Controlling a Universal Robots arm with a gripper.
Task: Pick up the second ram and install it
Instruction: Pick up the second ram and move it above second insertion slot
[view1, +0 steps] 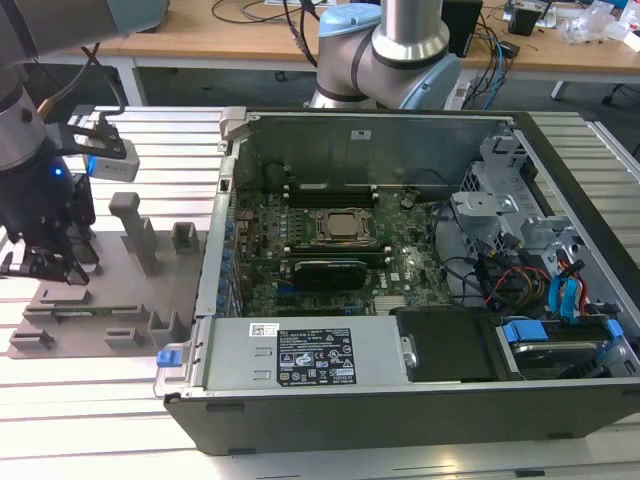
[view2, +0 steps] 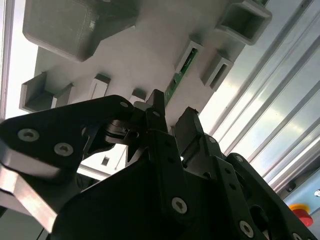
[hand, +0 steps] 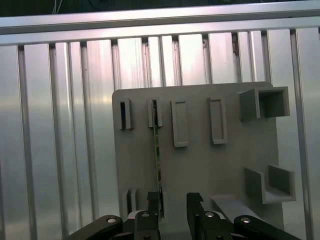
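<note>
The gripper (hand: 172, 205) hangs low over a grey fixture plate (hand: 200, 170) on the slatted metal table (hand: 60, 125). Its two black fingers (hand: 152, 202) stand apart with a clear gap between them, and they clasp nothing. The second ram (hand: 157, 160), a thin green strip, stands on its edge in a narrow slot of the plate. In the first wrist view its near end reaches the inner side of one finger, while the other finger stands off from it. Whether that finger touches the strip cannot be told. In the second wrist view the ram (view2: 182, 70) runs from a small grey block down to the fingertips.

In the exterior view the gripper (view1: 50, 270) is at the exterior view's left, well apart from the open computer case (view1: 380, 130) in the middle. On the case's front metal cover sit a small white sticker (view1: 265, 328) and a larger dark label (view1: 315, 365) with white print and symbols.
</note>
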